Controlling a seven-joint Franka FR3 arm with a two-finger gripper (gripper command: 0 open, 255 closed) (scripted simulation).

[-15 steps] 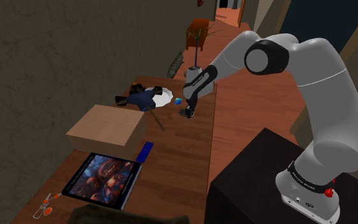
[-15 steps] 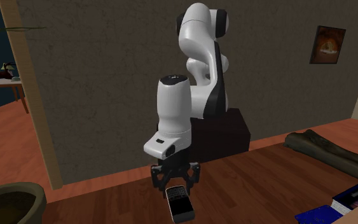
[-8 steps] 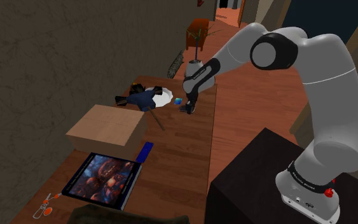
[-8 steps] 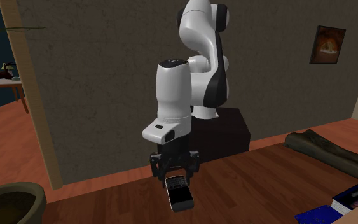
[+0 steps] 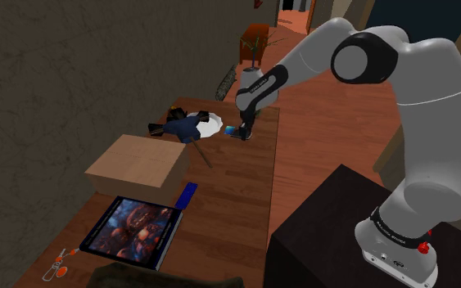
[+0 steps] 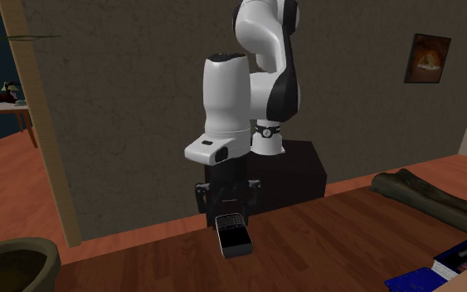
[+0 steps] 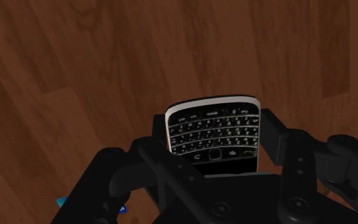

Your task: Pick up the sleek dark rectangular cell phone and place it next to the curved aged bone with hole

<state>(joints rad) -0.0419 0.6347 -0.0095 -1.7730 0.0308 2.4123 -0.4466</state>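
Observation:
My gripper (image 5: pixel 242 133) is shut on a dark rectangular cell phone (image 6: pixel 234 236) with a small keyboard and a pale rim. It holds the phone above the wooden table (image 5: pixel 237 184), with the phone hanging below the fingers (image 6: pixel 205 205). In the wrist view the phone (image 7: pixel 212 124) is clasped between both black fingers (image 7: pixel 273 137) of the gripper (image 7: pixel 215 147) over bare wood. A long, dark, curved bone-like piece (image 6: pixel 426 197) lies far off at the second exterior view's right. It appears to be the dark shape (image 5: pixel 167 278) at the shoulder view's bottom edge.
A cardboard box (image 5: pixel 138 164), a picture book (image 5: pixel 134 229) and a thin blue item (image 5: pixel 186 195) lie on the table. A white plate with a dark figure (image 5: pixel 189 126) and a small blue object (image 5: pixel 229 129) sit beside the gripper. A dark pot (image 6: pixel 12 261) stands at the second exterior view's lower left.
The arm has raised the phone higher above the table and carried it slightly toward the far end. The grip on it is unchanged.

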